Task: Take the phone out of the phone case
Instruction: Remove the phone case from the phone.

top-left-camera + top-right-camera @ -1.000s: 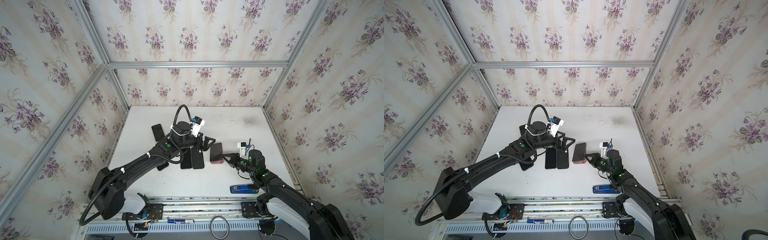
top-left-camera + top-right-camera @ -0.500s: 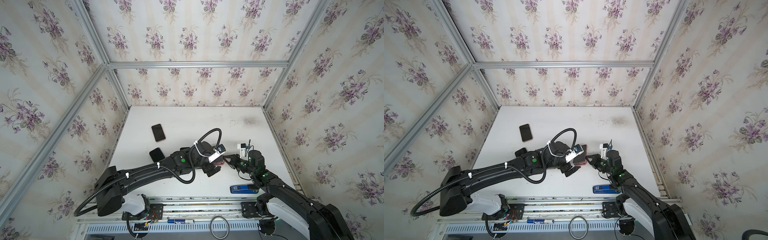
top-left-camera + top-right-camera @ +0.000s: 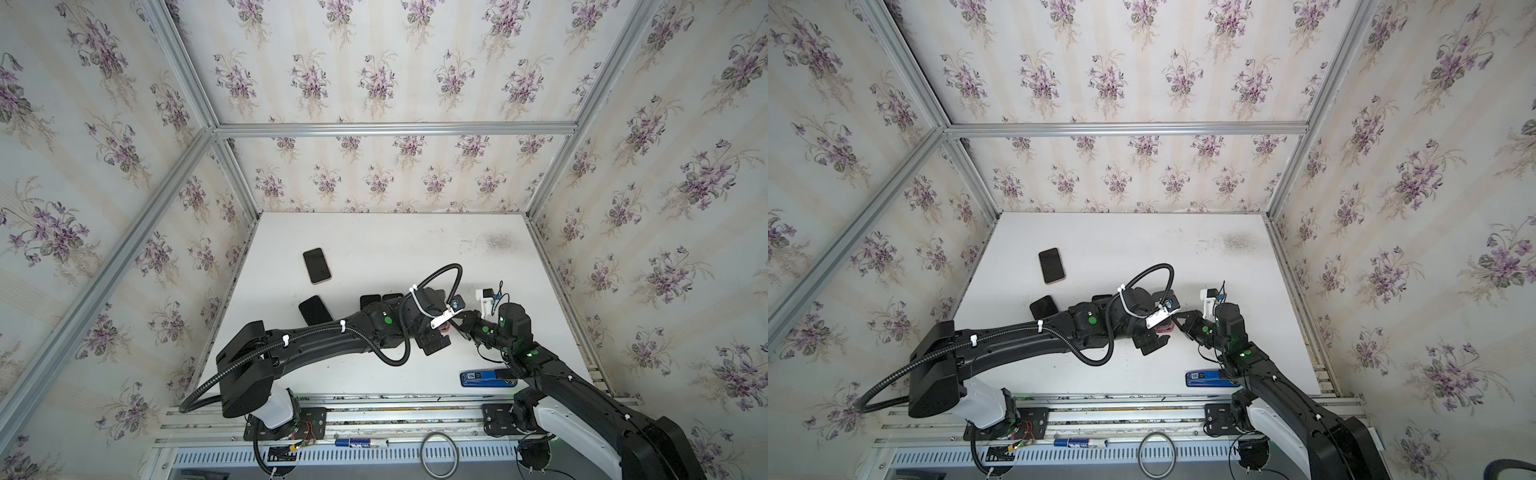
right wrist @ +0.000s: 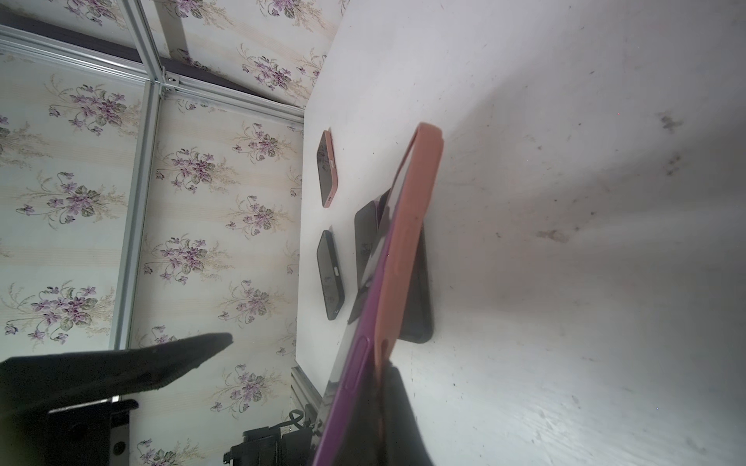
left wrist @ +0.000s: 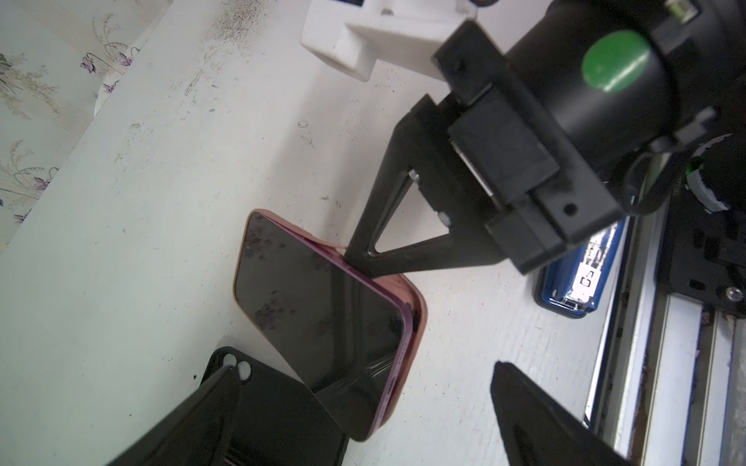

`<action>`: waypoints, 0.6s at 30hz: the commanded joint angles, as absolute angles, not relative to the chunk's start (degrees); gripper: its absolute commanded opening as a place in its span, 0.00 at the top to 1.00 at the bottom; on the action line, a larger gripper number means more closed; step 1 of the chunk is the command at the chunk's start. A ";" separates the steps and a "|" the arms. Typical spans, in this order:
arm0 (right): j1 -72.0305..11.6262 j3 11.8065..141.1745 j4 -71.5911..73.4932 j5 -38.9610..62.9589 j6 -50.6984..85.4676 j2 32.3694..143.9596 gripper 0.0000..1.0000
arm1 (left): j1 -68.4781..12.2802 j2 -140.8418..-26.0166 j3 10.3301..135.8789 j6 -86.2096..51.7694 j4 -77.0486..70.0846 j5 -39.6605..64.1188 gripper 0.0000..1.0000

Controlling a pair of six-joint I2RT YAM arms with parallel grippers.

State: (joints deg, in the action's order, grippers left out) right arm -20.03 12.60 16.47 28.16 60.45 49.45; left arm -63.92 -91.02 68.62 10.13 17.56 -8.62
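Phone point(image 5: 319, 298) is a bit right of the middle of the table point(image 3: 374, 241), toward the near side. It's screen up and tilted, held up in the air above the table. Its pink case point(image 5: 415, 306) is only half on: along the right long edge the purple frame already sits proud of the pink lip.

Right gripper point(image 5: 359, 258) has its jaws closed to a point, with the tip jammed right at the seam between frame and lip. It's pinching the lip and holding the phone up by it. Left gripper point(image 5: 362, 365) is spread about as wide as it goes, one finger on either side of the phone, and it isn't touching anything as far as I can see.

My guess on handling:
- **Phone:** stiff, and the smudgy glass is probably slick and breakable, so I wouldn't clamp on the faces.
- **Case:** looks like soft, rubbery stuff that bends and clings.
- **Grip:** I'd take the phone across its two long edges, on the bare frame where it's popped free, and pin or peel the case by its lip.
- **Risk:** the case could stretch and drag along, or the phone could squirt out of the fingers.
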 commanded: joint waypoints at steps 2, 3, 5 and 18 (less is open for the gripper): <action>-19.97 12.56 20.41 29.40 60.89 49.00 1.00 | -64.09 -92.90 70.36 10.48 17.22 -10.90 0.02; -20.00 12.44 20.63 29.52 61.08 48.94 1.00 | -64.08 -93.42 70.70 10.60 17.20 -10.90 0.03; -20.00 12.55 20.61 29.81 61.17 48.70 1.00 | -64.11 -94.35 71.18 10.63 17.20 -11.03 0.03; -20.04 11.88 19.65 30.06 61.45 46.38 1.00 | -63.96 -97.46 71.04 10.30 14.85 -17.55 0.17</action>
State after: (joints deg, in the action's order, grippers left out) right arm -19.97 11.88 16.62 28.47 61.23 46.98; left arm -64.23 -97.25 71.24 10.11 16.82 -14.22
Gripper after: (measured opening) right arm 0.066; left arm 0.840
